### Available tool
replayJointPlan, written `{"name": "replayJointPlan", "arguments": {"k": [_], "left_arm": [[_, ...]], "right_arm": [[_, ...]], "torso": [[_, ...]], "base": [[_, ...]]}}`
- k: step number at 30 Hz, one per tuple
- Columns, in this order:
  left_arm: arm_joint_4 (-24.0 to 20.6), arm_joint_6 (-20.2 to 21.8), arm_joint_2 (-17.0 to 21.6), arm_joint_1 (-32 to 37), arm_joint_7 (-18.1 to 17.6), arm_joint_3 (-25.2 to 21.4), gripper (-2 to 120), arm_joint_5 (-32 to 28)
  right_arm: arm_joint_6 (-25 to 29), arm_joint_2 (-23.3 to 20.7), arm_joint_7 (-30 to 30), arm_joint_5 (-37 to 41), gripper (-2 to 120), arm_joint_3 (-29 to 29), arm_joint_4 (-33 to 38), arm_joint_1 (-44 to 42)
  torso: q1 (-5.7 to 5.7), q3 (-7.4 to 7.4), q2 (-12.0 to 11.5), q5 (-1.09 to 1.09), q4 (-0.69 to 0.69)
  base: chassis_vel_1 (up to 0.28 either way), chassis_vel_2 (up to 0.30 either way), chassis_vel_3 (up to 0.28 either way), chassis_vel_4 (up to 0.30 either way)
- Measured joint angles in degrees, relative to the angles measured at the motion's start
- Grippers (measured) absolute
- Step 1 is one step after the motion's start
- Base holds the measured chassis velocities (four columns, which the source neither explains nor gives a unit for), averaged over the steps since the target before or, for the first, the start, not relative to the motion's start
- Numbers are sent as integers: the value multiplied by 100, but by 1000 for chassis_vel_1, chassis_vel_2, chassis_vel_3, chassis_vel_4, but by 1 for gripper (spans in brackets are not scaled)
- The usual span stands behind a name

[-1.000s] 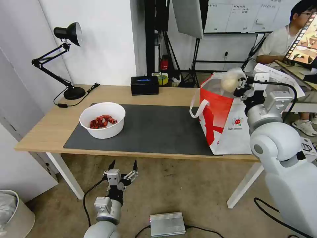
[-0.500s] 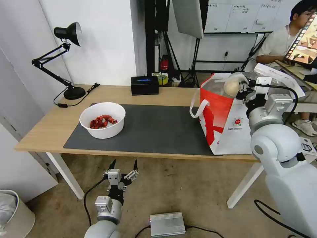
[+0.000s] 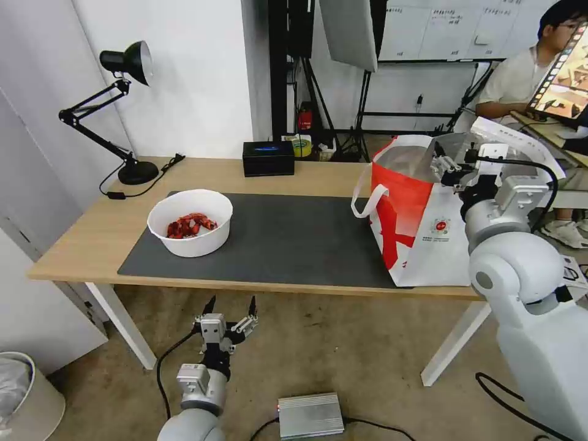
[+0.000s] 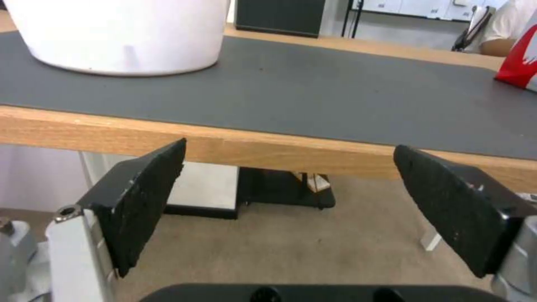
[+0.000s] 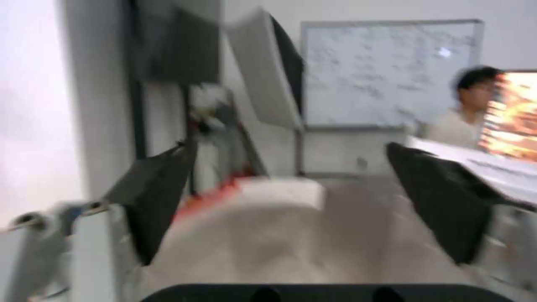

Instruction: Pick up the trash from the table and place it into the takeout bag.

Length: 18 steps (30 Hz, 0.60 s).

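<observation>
We start with the table (image 3: pixel 110 229): its grey mat (image 3: pixel 288 242) carries the bag (image 3: pixel 416 239) at the right end and the bowl (image 3: pixel 190 222) of red scraps at the left. The right gripper (image 3: pixel 450 165) hangs over the bag's open mouth, fingers spread and empty — we judge the drop step complete. The left gripper (image 3: pixel 229 306) waits below the table's front edge, also spread. The next move calls for lifting the bowl level to avoid spills. The bag bears a small round logo (image 3: pixel 440 225) — its writing is unreadable.
</observation>
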Motion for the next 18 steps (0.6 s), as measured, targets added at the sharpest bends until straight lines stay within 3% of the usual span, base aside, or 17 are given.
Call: {"name": "replayJointPlan", "arguments": {"k": [4,7,11,18], "left_arm": [[-9,-9,-3,5,0,-5,100,0],[-11,-12,-4,6,1,-6,100,0],[-17,-16,-5,4,2,-11,100,0],[-14,-55,-4,-37,4,-28,100,-10]], "right_arm": [[806,-1,-742,316,99,-64,-30,-16],[1075,-28,-1166,506,100,-99,37,-96],[1182,-166,-1614,839,100,-142,275,-359],[1031,-452,-1692,896,100,-498,767,-1168]], "torso": [[1,0,0,-1,0],[1,0,0,-1,1],[0,0,0,-1,0],[1,0,0,-1,1]], "base": [[0,0,0,0],[0,0,0,0],[0,0,0,0],[0,0,0,0]]}}
